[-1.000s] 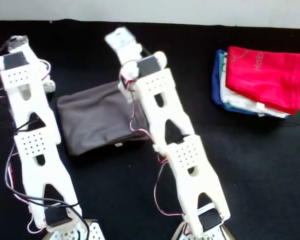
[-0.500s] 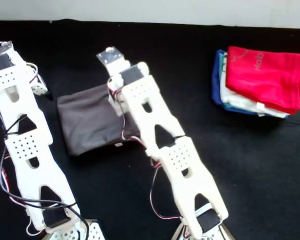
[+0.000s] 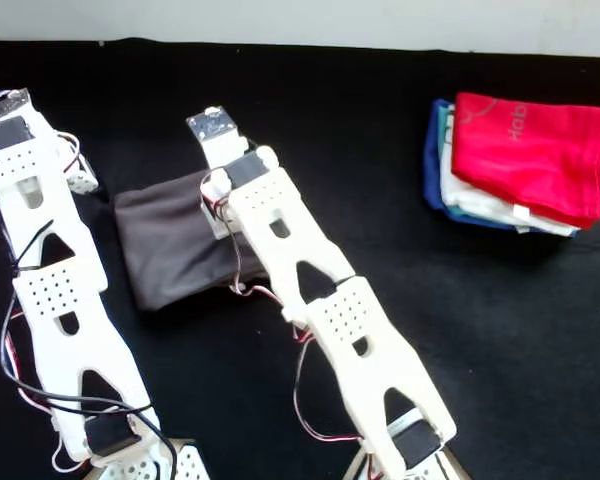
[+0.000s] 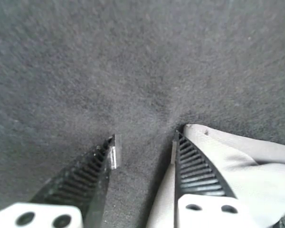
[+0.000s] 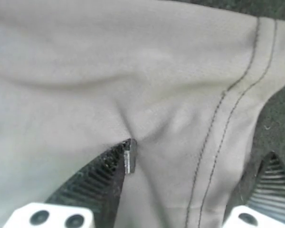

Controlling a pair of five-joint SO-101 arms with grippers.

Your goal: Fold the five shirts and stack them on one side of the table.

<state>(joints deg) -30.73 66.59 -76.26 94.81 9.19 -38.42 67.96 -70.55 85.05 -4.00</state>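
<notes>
Your left pincer is partly open just above the black desk and grips nothing. One serrated finger sits right at a corner of the grey shirt, the other over the bare desk.

Your right pincer is released too. One finger rests on the grey fabric where a small crease gathers, and the other lies past the stitched hem, over the desk (so the hem runs between the two).

From above, the grey shirt lies folded into a rough rectangle between your two arms. The right arm stretches across its right part, and the left arm's tip is near its upper left corner.

Well apart from it, on the right side of the desk, you have a stack of folded shirts. A red shirt is on top, with white and blue layers showing beneath it at the edges.
</notes>
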